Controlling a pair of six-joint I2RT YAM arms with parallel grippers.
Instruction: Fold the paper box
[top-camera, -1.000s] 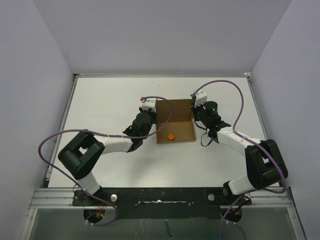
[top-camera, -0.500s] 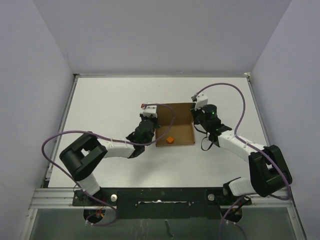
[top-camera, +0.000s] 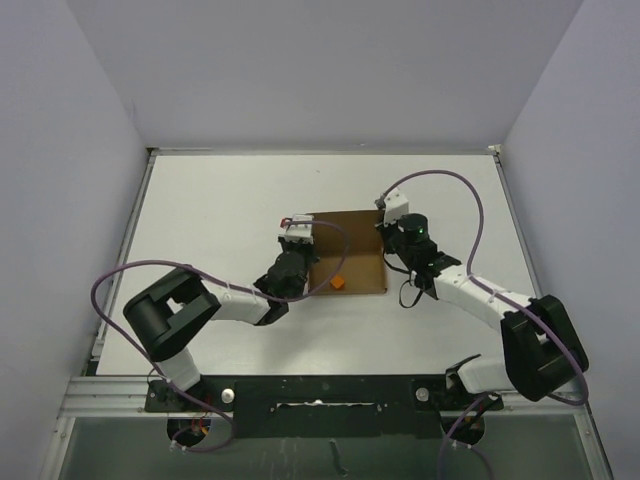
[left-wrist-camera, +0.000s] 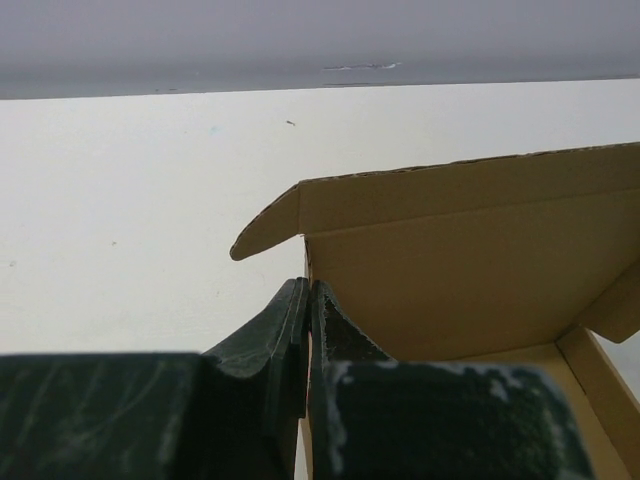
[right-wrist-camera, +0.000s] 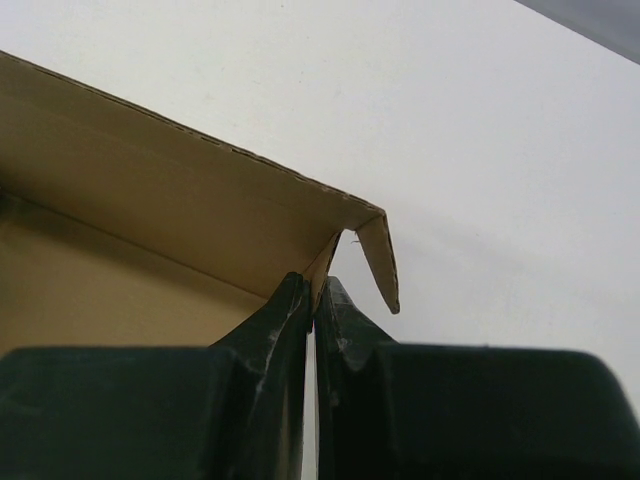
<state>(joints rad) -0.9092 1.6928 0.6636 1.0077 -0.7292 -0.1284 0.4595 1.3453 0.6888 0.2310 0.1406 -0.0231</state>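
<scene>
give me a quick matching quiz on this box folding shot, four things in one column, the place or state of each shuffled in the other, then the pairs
Column one
1. left end effector
2. right end effector
3. small orange piece
4. brown cardboard paper box

Column two
a. open on top, between the two arms
b. shut on the box's right wall
c. lying inside the box, by its near edge
d. shut on the box's left wall

Pairs: 1-d, 2-b, 3-c, 4-a

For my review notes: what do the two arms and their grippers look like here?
The left arm and right arm have white links with black joint housings. A purple cable loops off each. The left gripper and right gripper have dark, scuffed, tapering fingers.
</scene>
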